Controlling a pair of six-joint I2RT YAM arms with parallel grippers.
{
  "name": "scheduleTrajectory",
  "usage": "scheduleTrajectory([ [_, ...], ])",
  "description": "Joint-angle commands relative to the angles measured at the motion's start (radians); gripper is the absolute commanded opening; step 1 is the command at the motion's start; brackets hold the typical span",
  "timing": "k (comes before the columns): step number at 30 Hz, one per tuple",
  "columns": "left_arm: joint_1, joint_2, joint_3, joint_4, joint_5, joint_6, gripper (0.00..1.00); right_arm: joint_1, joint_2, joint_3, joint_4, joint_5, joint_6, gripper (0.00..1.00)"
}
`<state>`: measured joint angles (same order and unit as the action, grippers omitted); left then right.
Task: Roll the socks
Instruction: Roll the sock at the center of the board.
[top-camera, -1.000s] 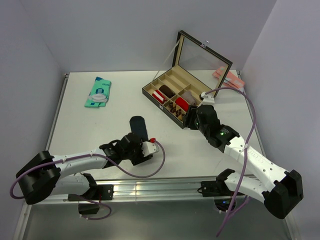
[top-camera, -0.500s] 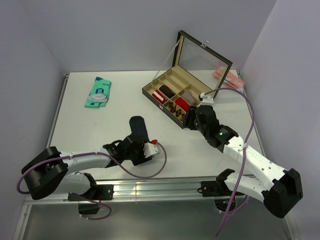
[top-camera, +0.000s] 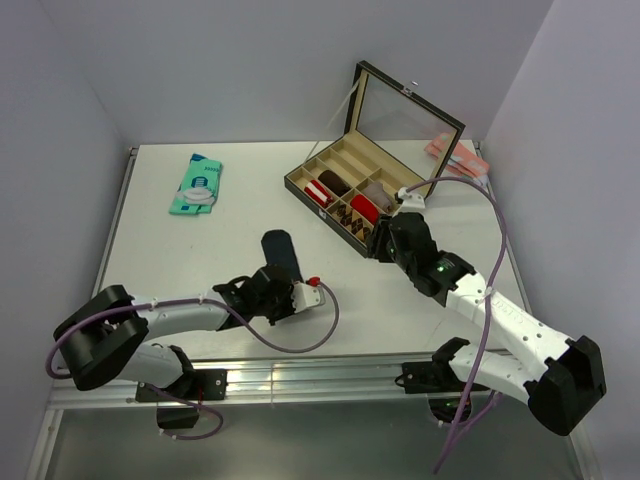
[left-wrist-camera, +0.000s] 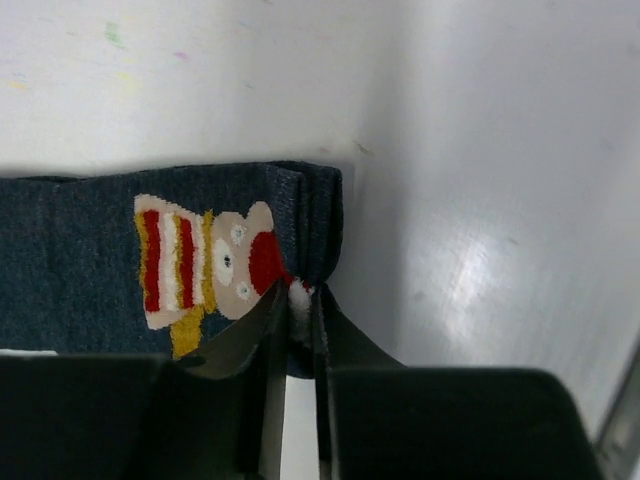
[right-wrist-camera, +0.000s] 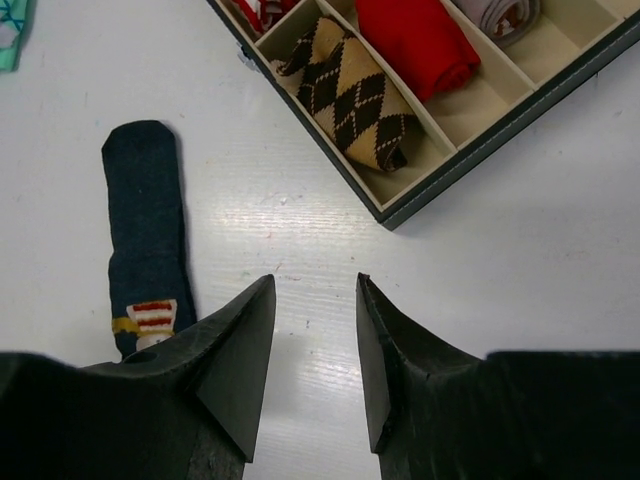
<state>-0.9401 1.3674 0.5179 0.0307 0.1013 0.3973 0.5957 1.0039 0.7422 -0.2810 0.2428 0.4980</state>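
Note:
A navy sock (top-camera: 279, 254) lies flat and lengthwise on the table between the two arms, with a small bear motif near its cuff. My left gripper (top-camera: 284, 292) sits at the sock's near end. In the left wrist view the sock (left-wrist-camera: 90, 290) fills the left side, and the left gripper (left-wrist-camera: 298, 302) is shut on a pinched fold of its cuff edge. My right gripper (top-camera: 384, 236) hovers over bare table beside the box's near corner. Seen from the right wrist, the right gripper (right-wrist-camera: 315, 290) stands open and holds nothing, and the sock (right-wrist-camera: 148, 215) lies to its left.
An open compartment box (top-camera: 305, 200) with a raised glass lid (top-camera: 410, 110) stands at the back right; its near corner (right-wrist-camera: 400, 214) shows an argyle roll (right-wrist-camera: 355, 95) and a red roll (right-wrist-camera: 415, 40). A teal packet (top-camera: 197, 185) lies at the back left.
The left jaws have closed onto the sock's cuff edge, and the left arm has edged a little right. The right jaws have narrowed slightly but stay apart.

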Motion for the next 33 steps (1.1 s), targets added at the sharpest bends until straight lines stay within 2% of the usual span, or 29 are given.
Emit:
scheduleTrajectory([
  [1,0.021,-0.028,0.046,-0.240,0.183,0.043,0.14,0.012,-0.024,-0.018,0.020,0.019,-0.013,0.45],
  [5,0.096,-0.056,0.128,-0.420,0.409,0.139,0.12,0.021,-0.036,-0.014,0.017,0.007,-0.022,0.43],
  [7,0.168,-0.042,0.198,-0.510,0.506,0.230,0.12,0.033,-0.048,-0.017,0.025,-0.006,-0.033,0.42],
  [8,0.194,-0.004,0.227,-0.629,0.606,0.265,0.12,0.044,-0.062,-0.023,0.026,-0.010,-0.033,0.42],
  [9,0.249,0.024,0.258,-0.690,0.645,0.360,0.13,0.049,-0.071,-0.026,0.029,-0.014,-0.035,0.42],
  [11,0.293,0.128,0.347,-0.812,0.713,0.435,0.14,0.062,-0.089,-0.036,0.037,-0.028,-0.036,0.41],
  [12,0.338,0.168,0.375,-0.953,0.776,0.554,0.14,0.070,-0.096,-0.040,0.040,-0.034,-0.039,0.41],
  [14,0.401,0.290,0.456,-1.052,0.820,0.676,0.14,0.084,-0.103,-0.046,0.045,-0.049,-0.044,0.40],
  [15,0.420,0.333,0.482,-1.157,0.846,0.719,0.13,0.105,-0.109,-0.046,0.051,-0.053,-0.056,0.40],
  [19,0.498,0.548,0.618,-1.349,0.876,0.879,0.09,0.190,-0.108,-0.049,0.057,-0.033,-0.082,0.40],
  [21,0.535,0.619,0.671,-1.400,0.877,0.925,0.09,0.242,-0.099,-0.044,0.065,-0.031,-0.096,0.40],
  [25,0.569,0.668,0.714,-1.384,0.859,0.901,0.08,0.328,-0.090,-0.084,0.140,-0.075,-0.131,0.40],
  [29,0.575,0.720,0.745,-1.335,0.827,0.790,0.09,0.398,-0.067,-0.139,0.265,-0.169,-0.174,0.45],
  [33,0.581,0.763,0.751,-1.275,0.792,0.713,0.09,0.444,0.022,-0.159,0.385,-0.238,-0.203,0.50],
])
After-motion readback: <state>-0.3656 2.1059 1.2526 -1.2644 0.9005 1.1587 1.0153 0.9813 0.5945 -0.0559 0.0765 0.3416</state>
